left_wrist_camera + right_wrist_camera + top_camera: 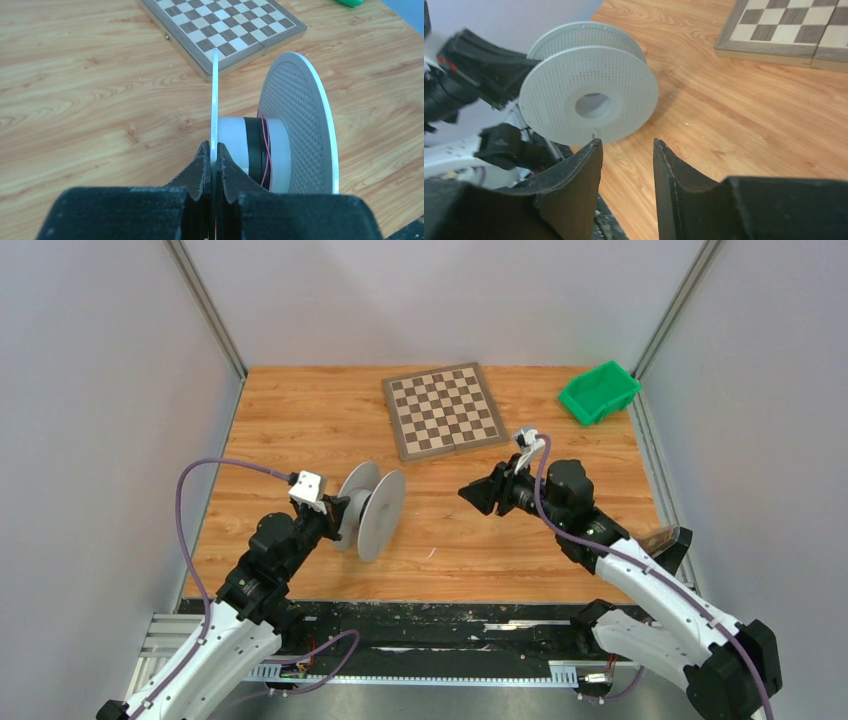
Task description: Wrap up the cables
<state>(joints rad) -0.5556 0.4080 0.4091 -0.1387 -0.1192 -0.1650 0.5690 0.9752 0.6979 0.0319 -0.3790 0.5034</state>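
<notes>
Top view, spool: The grey perforated two-disc spool [375, 508] is held up in the air above the wooden desk [300, 420] by the left claw, left of centre in the frame.
Top view, left claw: The left claw [338, 515] is meeting the spool's left disc from the lower left.
Top view, right claw: The right claw [470, 493] is hanging right of centre and pointing toward the spool, well apart from it, with bare desk between.
Left wrist view, grip: The left claw [212, 150] is pinching the thin rim of the nearer disc at bottom centre, its jaws closed flat on the edge.
Left wrist view, cable: A few turns of thin black and pink cable [264, 150] are sitting on the white hub [235, 142], just right of the claw. No loose end is showing.
Right wrist view, claw: The right claw [626, 150] is standing moderately parted at bottom centre, with nothing between the jaws.
Right wrist view, spool: The spool [589, 95] is filling the upper left, beyond the tips and not touching them, its holed disc face turned toward the camera.
Handling, spool: It is looking light and stiff, though the thin rim is likely offering little purchase and may be pivoting in a pinch. The rim or the hub is seeming the sensible hold.
Handling, cable: It is looking limp, thin and springy, so a pinch across the strand close to the hub is probably suiting it best.
</notes>
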